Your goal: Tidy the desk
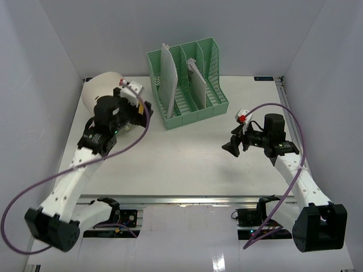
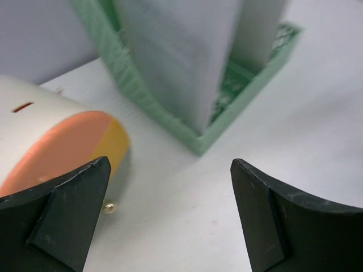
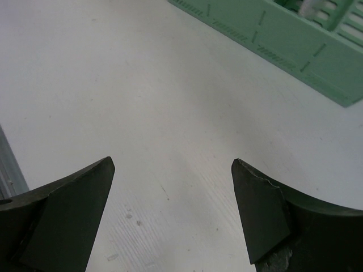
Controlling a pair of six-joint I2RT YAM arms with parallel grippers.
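The desk is a white tabletop with a metal rail along its front edge. My left gripper is open and empty at the back left, between a white domed object and the green mesh file rack. In the left wrist view its jaws stand wide apart over bare desk. The domed object shows an orange and yellow face beside the left finger. My right gripper is open and empty over the desk's right middle; its wrist view shows only bare tabletop between the fingers.
The rack holds white folders or papers in its slots; it also shows in the left wrist view and the right wrist view. A small brass part lies by the domed object. White walls enclose the desk.
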